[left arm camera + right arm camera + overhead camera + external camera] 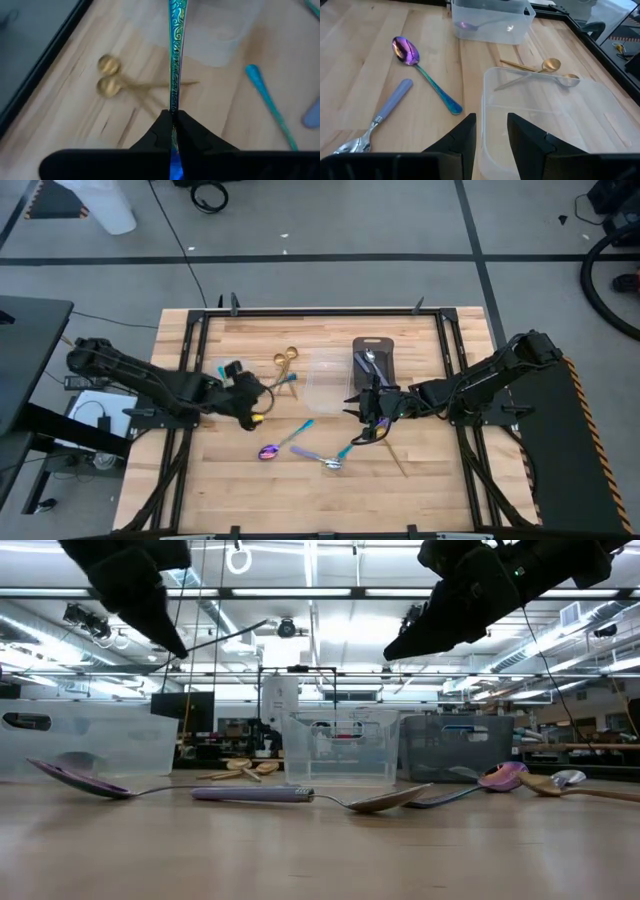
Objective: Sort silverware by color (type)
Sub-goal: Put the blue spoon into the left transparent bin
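Your left gripper (174, 131) is clenched on an iridescent teal-handled utensil (175, 55), lifted beside the clear container (328, 372). Your right gripper (491, 134) hangs released over that container. Two gold spoons (286, 361) and loose purple spoons (283, 444) beside it remain unsorted.

Directly below the right gripper (491, 131), passage is blocked by the clear container (560, 115). Beside it, bare table (360, 75) is offered, interrupted by the purple spoon (422, 72).

Table (365, 60): pale wood, matt, showing grain. Beside it lying: spoon (412, 57), glossy iridescent purple-teal metal; two spoons (552, 70), shiny gold metal; container (555, 125), clear smooth plastic; lilac-handled utensil (380, 122), matt handle.
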`<state>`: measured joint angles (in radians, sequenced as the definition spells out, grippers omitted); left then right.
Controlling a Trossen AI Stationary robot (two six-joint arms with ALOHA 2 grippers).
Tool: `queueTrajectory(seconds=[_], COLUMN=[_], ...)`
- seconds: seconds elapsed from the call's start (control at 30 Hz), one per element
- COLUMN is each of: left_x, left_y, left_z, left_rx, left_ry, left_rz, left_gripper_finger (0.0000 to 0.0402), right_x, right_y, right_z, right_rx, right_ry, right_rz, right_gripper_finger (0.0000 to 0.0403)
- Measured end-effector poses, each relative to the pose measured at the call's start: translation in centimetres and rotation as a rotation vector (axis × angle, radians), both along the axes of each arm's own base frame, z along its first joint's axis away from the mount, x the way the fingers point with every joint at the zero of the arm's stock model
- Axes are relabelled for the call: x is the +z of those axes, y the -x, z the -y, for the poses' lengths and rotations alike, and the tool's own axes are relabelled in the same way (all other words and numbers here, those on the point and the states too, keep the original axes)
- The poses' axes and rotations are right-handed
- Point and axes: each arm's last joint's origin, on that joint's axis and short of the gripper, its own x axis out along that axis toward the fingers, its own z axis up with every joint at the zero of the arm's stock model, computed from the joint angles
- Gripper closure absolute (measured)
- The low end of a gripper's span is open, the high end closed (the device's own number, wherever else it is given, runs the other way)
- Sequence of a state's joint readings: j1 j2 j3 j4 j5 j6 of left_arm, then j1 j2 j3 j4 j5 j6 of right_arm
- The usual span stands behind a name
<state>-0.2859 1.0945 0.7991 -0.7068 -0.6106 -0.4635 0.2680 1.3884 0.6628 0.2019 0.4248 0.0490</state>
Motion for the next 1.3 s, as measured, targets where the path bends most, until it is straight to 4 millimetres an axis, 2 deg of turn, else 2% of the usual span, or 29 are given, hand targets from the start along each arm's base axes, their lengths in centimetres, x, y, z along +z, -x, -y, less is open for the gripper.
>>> queueTrajectory(seconds=[0.2,0.5,0.8,1.07,1.3], left_x=[-0.5,-1.5,-2.0,-2.0,-4.9], left_y=[1.7,3.3,4.7,5.1,6.5], left_z=[-1.4,-1.9,-1.4,-0.7,0.1], left_rx=[0.19,0.379,0.468,0.492,0.509], left_ry=[0.104,0.182,0.197,0.191,0.177], left_rz=[0.055,0.022,-0.048,0.004,-0.005], left_gripper_finger=[0.0384,0.0383,0.0383,0.0383,0.0383], right_x=[0.0,-0.1,-0.2,-0.2,-0.2], right_y=[0.0,0.1,0.1,0.1,0.1], right_z=[0.0,0.0,0.0,0.0,0.0], right_rx=[0.0,0.0,-0.002,-0.003,-0.002], right_ry=[0.001,0.004,0.002,-0.001,-0.001], right_rz=[-0.003,-0.015,-0.018,-0.017,-0.019], right_gripper_finger=[0.0281,0.0281,0.0281,0.0281,0.0281])
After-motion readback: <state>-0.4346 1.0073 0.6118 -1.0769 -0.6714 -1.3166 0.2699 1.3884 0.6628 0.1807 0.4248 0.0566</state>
